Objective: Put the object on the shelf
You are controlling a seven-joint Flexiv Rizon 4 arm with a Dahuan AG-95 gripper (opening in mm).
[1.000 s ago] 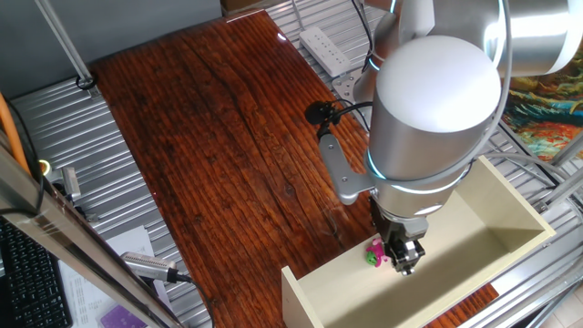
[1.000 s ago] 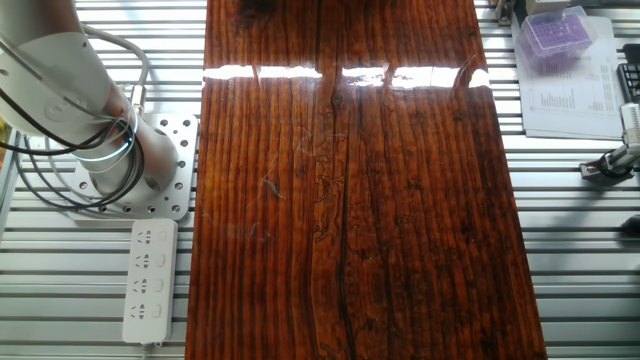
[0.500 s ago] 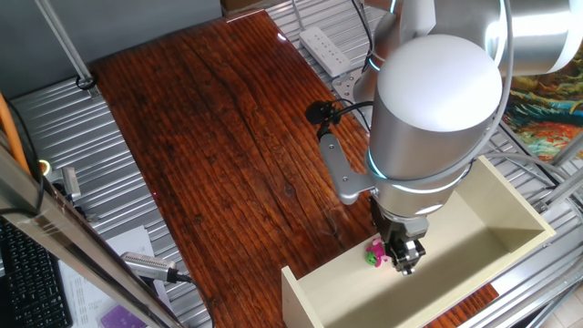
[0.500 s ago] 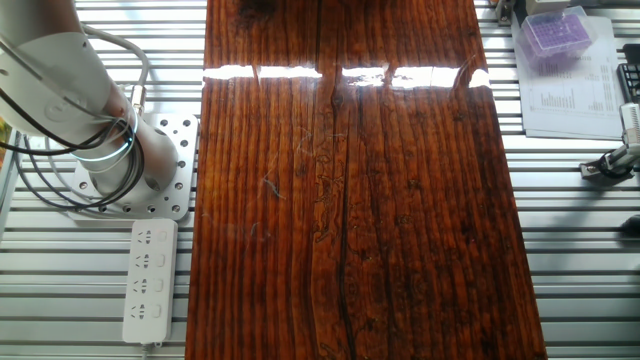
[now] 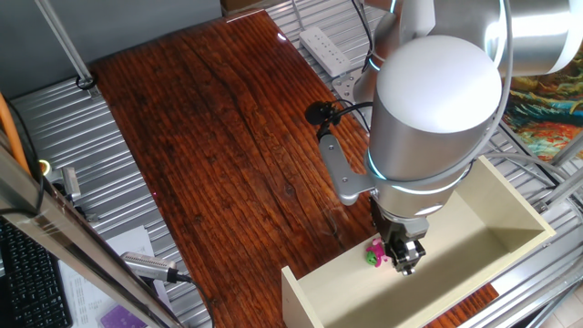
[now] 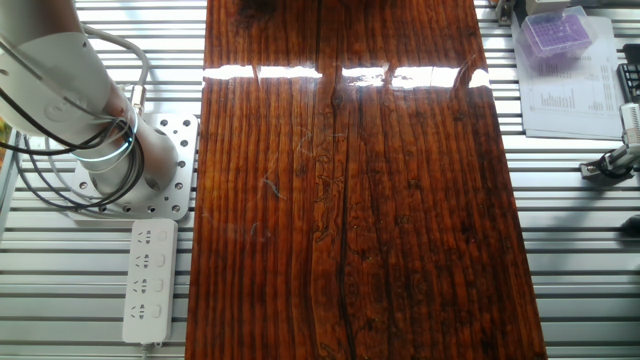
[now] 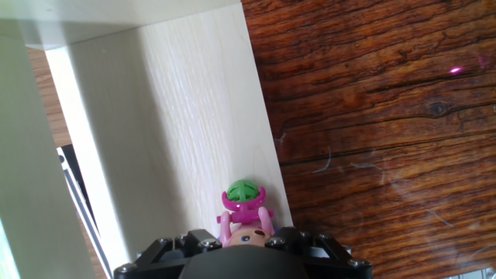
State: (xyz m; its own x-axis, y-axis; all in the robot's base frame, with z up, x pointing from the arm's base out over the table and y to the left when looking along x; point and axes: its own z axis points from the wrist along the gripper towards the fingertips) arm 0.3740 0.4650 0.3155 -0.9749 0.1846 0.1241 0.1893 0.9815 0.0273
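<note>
The object, a tiny pink doll figure with a green bit, hangs just inside the near-left end of the shelf, a cream open box lying at the table's edge. My gripper reaches down into the shelf from under the big silver arm, shut on the object. In the hand view the object sticks out between the black fingers of the gripper, over the shelf's pale panel near its edge. The other fixed view shows neither the object, the shelf nor the gripper.
The dark wooden table stretches away to the left of the shelf. A white power strip lies beside the arm's base. A purple box on papers sits off the table. A metal tool lies by the front-left rail.
</note>
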